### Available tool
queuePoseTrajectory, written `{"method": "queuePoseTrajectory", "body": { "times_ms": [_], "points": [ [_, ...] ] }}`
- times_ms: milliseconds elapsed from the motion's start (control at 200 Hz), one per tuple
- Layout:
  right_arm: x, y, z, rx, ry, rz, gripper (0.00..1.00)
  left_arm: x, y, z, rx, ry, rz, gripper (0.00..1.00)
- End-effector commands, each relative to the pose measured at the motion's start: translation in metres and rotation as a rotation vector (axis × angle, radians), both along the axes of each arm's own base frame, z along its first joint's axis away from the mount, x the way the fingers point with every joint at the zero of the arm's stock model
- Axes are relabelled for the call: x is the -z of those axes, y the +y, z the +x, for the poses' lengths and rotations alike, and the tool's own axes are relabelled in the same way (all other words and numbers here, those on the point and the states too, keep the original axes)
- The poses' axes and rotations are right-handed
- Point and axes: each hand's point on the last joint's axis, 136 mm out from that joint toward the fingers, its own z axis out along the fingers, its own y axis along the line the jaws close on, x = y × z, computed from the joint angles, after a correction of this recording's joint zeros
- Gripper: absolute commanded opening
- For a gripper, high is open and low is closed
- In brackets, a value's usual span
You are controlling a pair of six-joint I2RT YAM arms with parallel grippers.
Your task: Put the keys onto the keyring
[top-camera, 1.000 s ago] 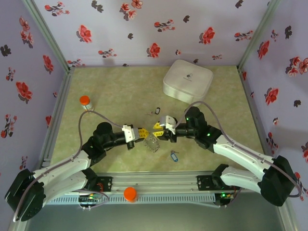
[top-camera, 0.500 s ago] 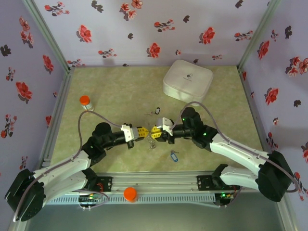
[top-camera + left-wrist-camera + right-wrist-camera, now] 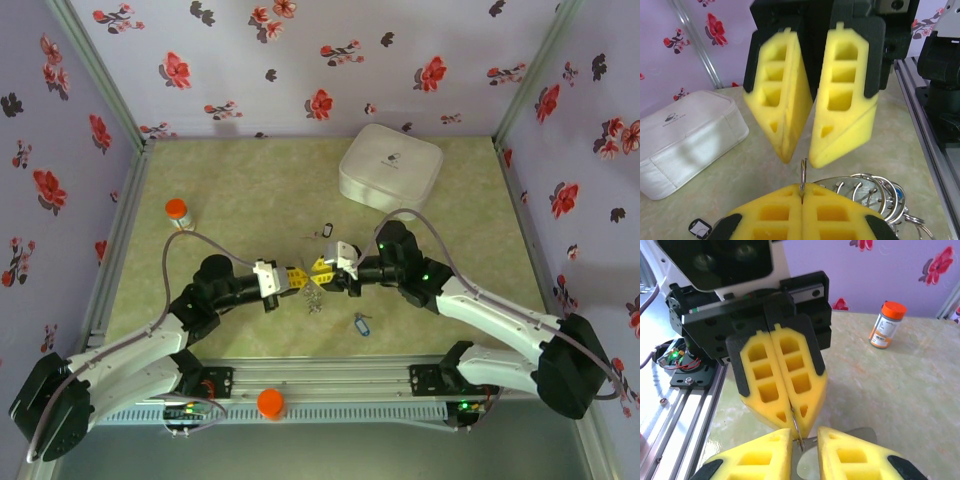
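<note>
My left gripper (image 3: 299, 277) is shut on the keyring (image 3: 314, 296), whose bundle of metal loops hangs below it over the table. In the left wrist view, its pads (image 3: 780, 202) pinch a thin upright ring edge (image 3: 802, 172), with the other loops (image 3: 875, 192) fanned to the right. My right gripper (image 3: 321, 267) faces it tip to tip, open by a narrow gap. In the right wrist view that ring edge (image 3: 799, 436) stands between the right gripper's fingers (image 3: 765, 450) without touching them. The blue key (image 3: 361, 323) lies near the front. The black-and-silver key (image 3: 326, 233) lies behind the grippers.
A white rounded box (image 3: 390, 167) sits at the back right. An orange-capped bottle (image 3: 177, 211) stands at the left. An orange knob (image 3: 270, 402) sits on the front rail. Flowered walls close in three sides.
The right gripper has moved left, up to the left gripper's tips, and its jaws have narrowed around the ring edge. The left gripper stays shut on the keyring.
</note>
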Motion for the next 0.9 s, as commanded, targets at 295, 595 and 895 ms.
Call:
{"method": "queuePoseTrajectory", "body": {
  "times_ms": [295,595,895],
  "points": [
    [0.005,0.0,0.0,-0.01,-0.024,-0.059,0.26,-0.021,-0.002,-0.005,0.031,-0.063,-0.031,0.0],
    [0.004,0.004,-0.005,-0.046,-0.022,-0.06,0.23,-0.021,-0.003,-0.007,0.045,-0.054,-0.026,0.0],
    [0.004,0.014,-0.008,-0.078,-0.004,-0.044,0.13,-0.022,-0.002,-0.009,0.052,-0.051,-0.024,0.0]
  ]
}}
